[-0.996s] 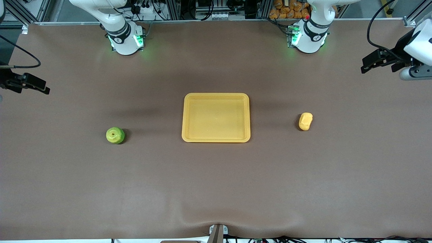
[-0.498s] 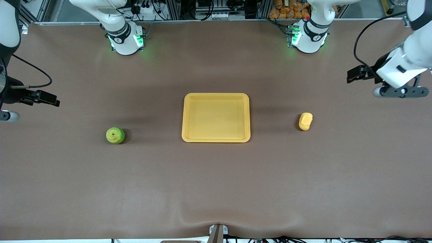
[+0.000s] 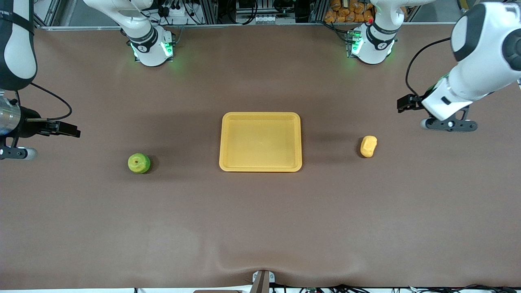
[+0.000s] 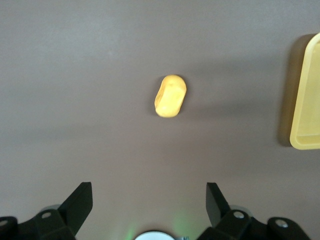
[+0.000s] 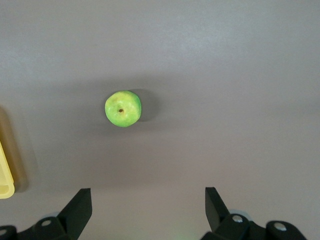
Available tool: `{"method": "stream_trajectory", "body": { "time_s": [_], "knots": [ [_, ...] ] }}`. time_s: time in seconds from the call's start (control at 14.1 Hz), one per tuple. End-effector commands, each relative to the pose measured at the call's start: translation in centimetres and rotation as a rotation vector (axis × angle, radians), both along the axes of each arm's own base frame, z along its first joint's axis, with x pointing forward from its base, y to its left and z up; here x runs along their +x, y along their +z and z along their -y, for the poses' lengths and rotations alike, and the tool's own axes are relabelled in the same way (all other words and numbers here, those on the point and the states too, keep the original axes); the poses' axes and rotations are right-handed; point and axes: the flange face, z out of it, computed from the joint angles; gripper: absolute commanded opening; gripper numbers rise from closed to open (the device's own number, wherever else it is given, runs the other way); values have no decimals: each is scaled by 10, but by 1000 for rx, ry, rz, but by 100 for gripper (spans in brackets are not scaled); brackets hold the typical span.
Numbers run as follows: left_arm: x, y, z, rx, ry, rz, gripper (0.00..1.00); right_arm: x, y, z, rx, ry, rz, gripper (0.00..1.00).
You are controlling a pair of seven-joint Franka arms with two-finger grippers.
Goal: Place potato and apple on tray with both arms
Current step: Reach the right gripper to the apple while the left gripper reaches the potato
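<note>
You have the tray (image 3: 260, 141) lying flat in the middle of the brown tabletop (image 3: 260, 228), with nothing in it. The potato (image 3: 368, 146) lies on the tabletop toward the left arm's end, well apart from the tray. The apple (image 3: 139, 163) sits toward the right arm's end, also well apart from the tray and a little nearer the front camera than the potato, its stem dimple facing up.

Your left gripper (image 3: 407, 102) hangs in the air over bare tabletop toward the left arm's end, holding nothing. In the front view it is mostly covered by its own white wrist, so only a dark tip shows there. The left wrist view settles it: the jaws stand wide apart, the two finger tips poke into the frame with the rest cut off at the edge, and the potato (image 4: 170, 95) shows between them farther off, with a corner of the tray (image 4: 306, 100) cut by the frame.

Your right gripper (image 3: 67, 129) hangs over bare tabletop at the right arm's end, much of its arm cut off by the front view's edge. Its jaws are likewise spread wide and empty in the right wrist view, where the apple (image 5: 123, 108) shows and only a sliver of the tray (image 5: 5, 175) is visible.
</note>
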Motion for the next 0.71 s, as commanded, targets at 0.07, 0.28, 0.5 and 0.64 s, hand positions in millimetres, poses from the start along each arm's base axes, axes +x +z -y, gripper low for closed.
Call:
{"method": "stream_trajectory", "body": {
  "time_s": [0.07, 0.28, 0.5, 0.64],
  "knots": [
    [-9, -41, 6, 1, -41, 56, 100, 18, -36, 12, 102, -66, -31, 100],
    [-12, -69, 15, 8, -73, 77, 100, 32, -66, 15, 100, -64, -26, 100],
    [-13, -91, 22, 29, -114, 79, 100, 42, -103, 16, 100, -75, -47, 100],
    [-14, -105, 30, 28, -138, 91, 100, 46, -112, 15, 96, -80, -34, 100]
  ]
}}
